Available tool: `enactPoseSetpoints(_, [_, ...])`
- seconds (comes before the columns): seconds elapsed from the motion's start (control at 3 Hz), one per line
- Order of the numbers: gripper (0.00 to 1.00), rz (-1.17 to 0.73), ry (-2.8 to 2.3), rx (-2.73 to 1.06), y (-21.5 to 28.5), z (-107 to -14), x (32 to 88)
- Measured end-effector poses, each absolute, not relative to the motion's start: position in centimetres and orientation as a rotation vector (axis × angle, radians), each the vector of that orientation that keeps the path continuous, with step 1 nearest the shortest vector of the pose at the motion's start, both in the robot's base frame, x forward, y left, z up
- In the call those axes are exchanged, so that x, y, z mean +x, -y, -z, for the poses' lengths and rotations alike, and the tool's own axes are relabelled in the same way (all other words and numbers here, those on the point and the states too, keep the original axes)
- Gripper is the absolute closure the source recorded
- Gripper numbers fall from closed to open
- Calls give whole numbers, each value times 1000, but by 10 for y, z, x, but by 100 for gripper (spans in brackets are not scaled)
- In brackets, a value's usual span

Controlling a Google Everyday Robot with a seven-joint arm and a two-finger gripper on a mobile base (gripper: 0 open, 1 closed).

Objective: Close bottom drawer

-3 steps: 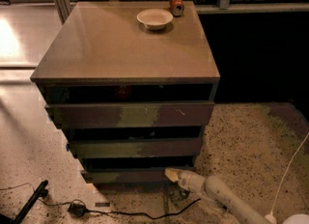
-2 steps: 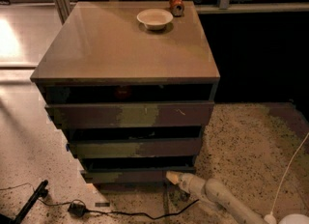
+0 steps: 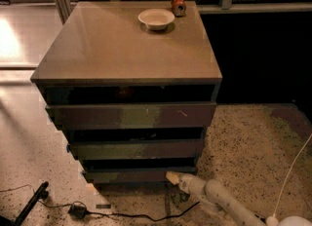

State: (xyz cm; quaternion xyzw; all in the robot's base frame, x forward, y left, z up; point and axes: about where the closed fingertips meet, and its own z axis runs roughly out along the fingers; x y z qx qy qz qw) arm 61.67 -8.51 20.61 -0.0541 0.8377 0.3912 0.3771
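Hardly shifted against the frames of a second ago: end effector [image 3: 173, 177] at much the same spot low against the cabinet [image 3: 127, 49], tip perhaps a touch further left; bottom drawer [image 3: 131, 175] with no clear change of position.

Camera view, looking down on the cabinet from its front:

- Located the bottom drawer as the lowest of three dark fronts on the cabinet face, just above the speckled floor [image 3: 253, 142]. Front plank flat, without handle. Dark gap showing between this front and the middle drawer [image 3: 136, 149] above it. Interior not visible.
- Found the end effector at the cabinet's lower right, pale tip against or just beside the right end of the bottom drawer front; actual contact not discernible. Open or closed state: cannot tell. Nothing seen held.
- Traced the light-coloured arm [image 3: 219, 198] from the end effector away from the cabinet, down and right toward the frame corner.
- Observed the top drawer [image 3: 131, 115] directly under the tan surface, again with a dark gap over its front.
- On the cabinet surface, toward its rear edge: white bowl [image 3: 156, 18], upright, and a small reddish can [image 3: 178, 4] just right of and behind the bowl, close but not clearly touching.
- On the floor before the cabinet: black cable [image 3: 122, 215] running left to a small black plug [image 3: 77, 210]; dark bar [image 3: 31, 203] further left.
- Right of the cabinet, well apart: thin white cable [image 3: 292, 171].
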Motion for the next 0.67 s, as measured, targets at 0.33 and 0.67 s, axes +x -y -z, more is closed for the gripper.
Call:
enactPoseSetpoints(0.33, [100, -1032, -2166, -105, 68, -184, 636])
enactPoseSetpoints(0.67, [100, -1032, -2166, -105, 68, -184, 634])
